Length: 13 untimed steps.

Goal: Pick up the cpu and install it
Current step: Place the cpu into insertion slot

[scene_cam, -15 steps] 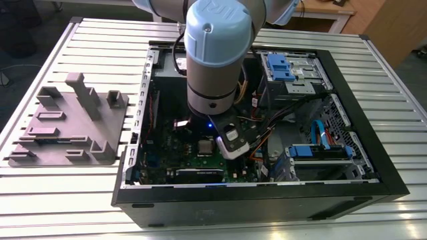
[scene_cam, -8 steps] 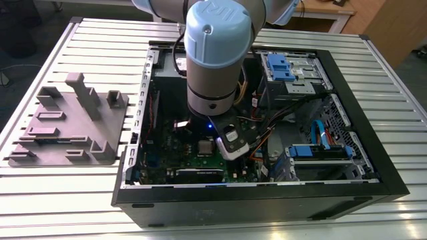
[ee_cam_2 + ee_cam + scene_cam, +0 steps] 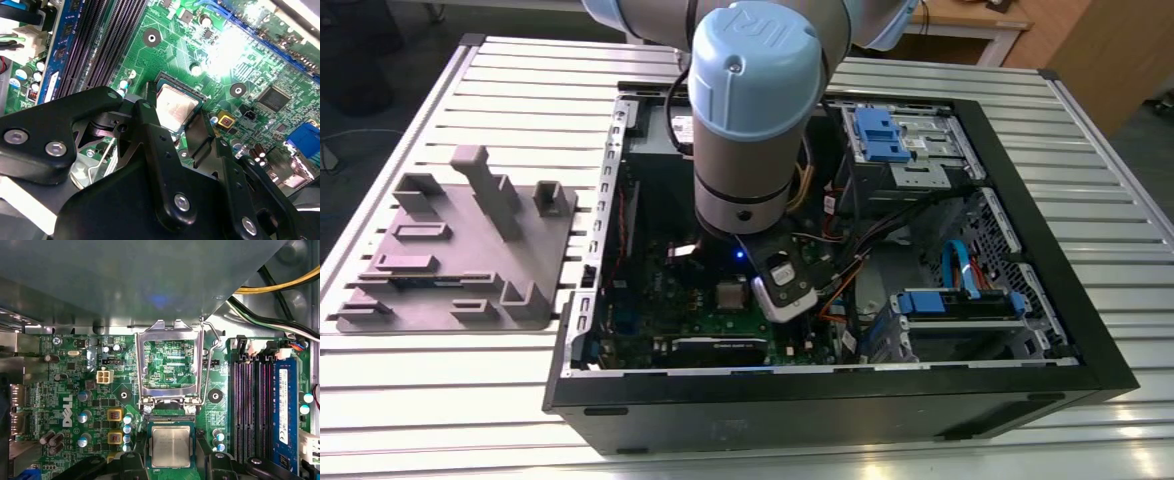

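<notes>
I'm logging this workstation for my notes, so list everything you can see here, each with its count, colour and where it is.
table: one, silver slatted, under everything
computer case: one, black, open, on the table
tray: one, grey, on the table, exterior view's left of the case
motherboard: one, green, inside the case
cpu: one, silver-grey, on the motherboard beside the socket frame
socket frame: one, silvery, swung open
memory module: one, blue, beside black slots
drive brackets: two, blue, case's exterior-view right side
arm: one, pale blue and grey, reaching into the case
gripper: one, black, at the cpu
</notes>
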### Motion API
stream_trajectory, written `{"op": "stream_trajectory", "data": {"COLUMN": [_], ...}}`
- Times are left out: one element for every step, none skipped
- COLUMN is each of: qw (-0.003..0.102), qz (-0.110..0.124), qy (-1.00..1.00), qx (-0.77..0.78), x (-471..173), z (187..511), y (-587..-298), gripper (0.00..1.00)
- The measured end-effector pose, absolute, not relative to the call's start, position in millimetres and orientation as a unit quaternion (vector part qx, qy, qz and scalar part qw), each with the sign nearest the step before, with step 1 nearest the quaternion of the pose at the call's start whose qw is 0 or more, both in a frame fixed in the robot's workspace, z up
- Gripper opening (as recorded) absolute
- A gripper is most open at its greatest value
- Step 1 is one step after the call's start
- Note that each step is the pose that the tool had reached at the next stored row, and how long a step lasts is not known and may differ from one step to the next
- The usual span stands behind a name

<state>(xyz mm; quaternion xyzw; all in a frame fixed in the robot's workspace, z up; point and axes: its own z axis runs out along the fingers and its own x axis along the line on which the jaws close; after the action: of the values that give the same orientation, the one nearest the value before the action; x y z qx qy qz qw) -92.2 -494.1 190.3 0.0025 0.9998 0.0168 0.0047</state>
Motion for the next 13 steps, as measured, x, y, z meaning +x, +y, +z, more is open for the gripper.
{"op": "stream_trajectory", "data": {"qw": [0.005, 0.005, 0.005, 0.005, 0.005, 0.005, 0.005, 0.005, 0.005, 0.005, 0.005, 0.005, 0.005], "qz": [0.017, 0.017, 0.017, 0.017, 0.017, 0.017, 0.017, 0.017, 0.017, 0.017, 0.017, 0.017, 0.017], "qy": [1.000, 1.000, 1.000, 1.000, 1.000, 1.000, 1.000, 1.000, 1.000, 1.000, 1.000, 1.000, 1.000], "qx": [0.002, 0.002, 0.002, 0.002, 0.002, 0.002, 0.003, 0.002, 0.002, 0.002, 0.002, 0.003, 0.003], "x": [-92.6, -92.7, -92.8, -92.9, -92.9, -93.0, -93.0, -93.0, -93.0, -93.0, -93.0, -93.0, -93.0], "z": [190.3, 190.3, 190.2, 190.1, 189.7, 189.5, 189.5, 189.4, 189.4, 189.4, 189.4, 189.4, 189.3], "y": [-494.0, -494.0, -494.0, -494.0, -494.0, -494.0, -494.0, -494.0, -494.0, -494.0, -494.0, -494.0, -494.0], "gripper": [0.47, 0.47, 0.47, 0.47, 0.47, 0.47, 0.47, 0.47, 0.47, 0.47, 0.47, 0.47, 0.47]}}
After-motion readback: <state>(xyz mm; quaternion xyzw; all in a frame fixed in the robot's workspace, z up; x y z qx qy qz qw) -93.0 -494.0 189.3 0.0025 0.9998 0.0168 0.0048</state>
